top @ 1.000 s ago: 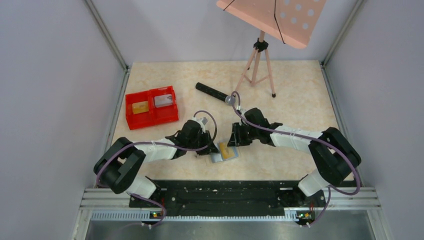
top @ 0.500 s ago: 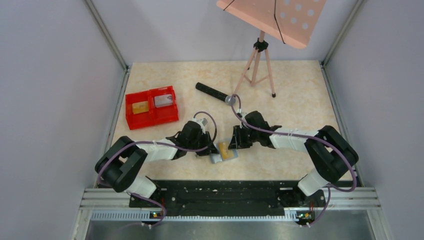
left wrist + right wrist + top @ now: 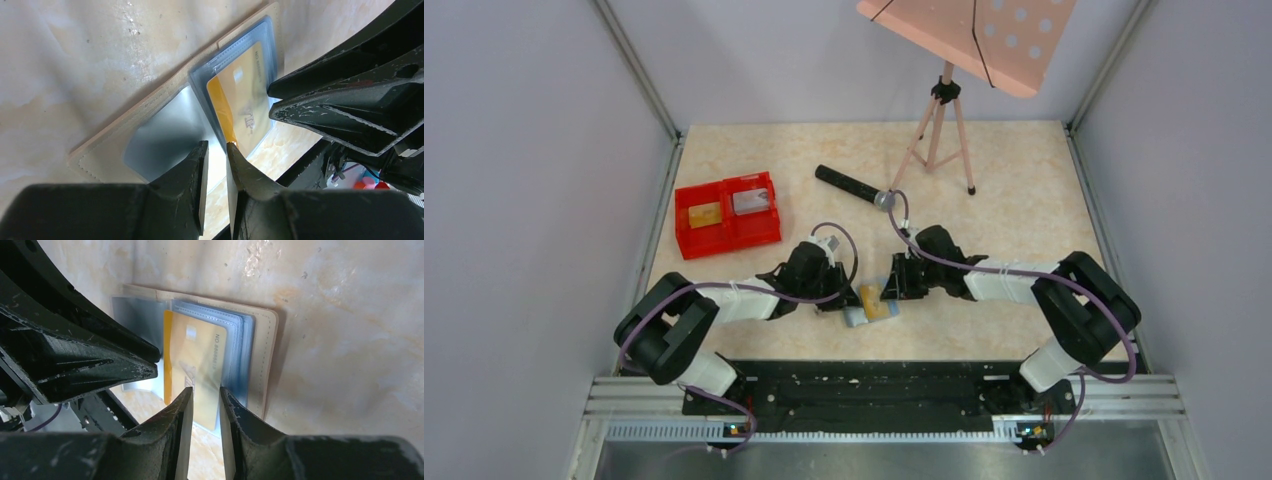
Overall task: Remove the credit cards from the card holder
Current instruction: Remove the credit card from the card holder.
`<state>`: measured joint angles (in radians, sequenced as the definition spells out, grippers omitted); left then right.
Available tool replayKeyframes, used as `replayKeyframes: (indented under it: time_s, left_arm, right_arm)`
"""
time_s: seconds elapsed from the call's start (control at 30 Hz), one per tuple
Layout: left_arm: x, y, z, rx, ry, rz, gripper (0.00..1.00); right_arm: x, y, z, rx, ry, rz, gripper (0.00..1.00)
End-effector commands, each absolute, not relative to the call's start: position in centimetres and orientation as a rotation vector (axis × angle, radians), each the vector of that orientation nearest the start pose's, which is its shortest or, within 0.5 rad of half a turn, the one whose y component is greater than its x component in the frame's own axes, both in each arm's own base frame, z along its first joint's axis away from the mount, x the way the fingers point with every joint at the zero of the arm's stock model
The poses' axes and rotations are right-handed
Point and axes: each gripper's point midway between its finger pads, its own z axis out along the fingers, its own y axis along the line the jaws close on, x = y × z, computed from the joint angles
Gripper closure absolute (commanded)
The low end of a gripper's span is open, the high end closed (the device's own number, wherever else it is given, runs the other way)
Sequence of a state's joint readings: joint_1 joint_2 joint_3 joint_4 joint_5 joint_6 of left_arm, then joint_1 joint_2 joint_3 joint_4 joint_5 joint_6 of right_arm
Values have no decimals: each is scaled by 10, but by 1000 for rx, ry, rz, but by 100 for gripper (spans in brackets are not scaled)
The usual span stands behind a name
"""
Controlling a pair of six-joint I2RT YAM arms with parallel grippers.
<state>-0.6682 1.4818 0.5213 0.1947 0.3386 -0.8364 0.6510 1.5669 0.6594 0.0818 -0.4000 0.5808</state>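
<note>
The card holder [image 3: 871, 311] lies open on the table between my two grippers. In the left wrist view the card holder [image 3: 160, 137] shows a grey-blue left panel and clear sleeves on the right. A gold-yellow credit card [image 3: 240, 100] sits in those sleeves, its near end sticking out past the sleeve. My left gripper [image 3: 216, 152] stands over the centre fold, jaws a narrow gap apart and empty. My right gripper [image 3: 203, 395] hovers over the gold card [image 3: 195, 355] and wallet [image 3: 262, 350], jaws a narrow gap apart, holding nothing.
A red two-compartment tray [image 3: 686, 232] at the back left holds a gold card [image 3: 705, 214] and a grey card [image 3: 750, 201]. A black cylinder [image 3: 849, 184] lies behind the grippers. A tripod [image 3: 939, 130] carries a pink perforated board [image 3: 969, 35] at the back.
My right gripper has barely moved over the wallet. The gold card and wallet have shifted slightly left. My left gripper held still.
</note>
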Motion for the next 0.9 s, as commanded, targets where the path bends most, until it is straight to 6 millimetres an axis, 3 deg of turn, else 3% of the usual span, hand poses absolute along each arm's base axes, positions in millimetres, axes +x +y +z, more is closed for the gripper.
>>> replayKeyframes:
  time_s: [0.0, 0.87]
  left_arm:
    - [214, -279, 38, -5, 2511, -1088, 75]
    - [210, -294, 41, -41, 2490, -1217, 74]
  right_arm:
    - [217, 277, 25, -270, 2580, 1013, 74]
    - [215, 275, 23, -249, 2586, 1015, 78]
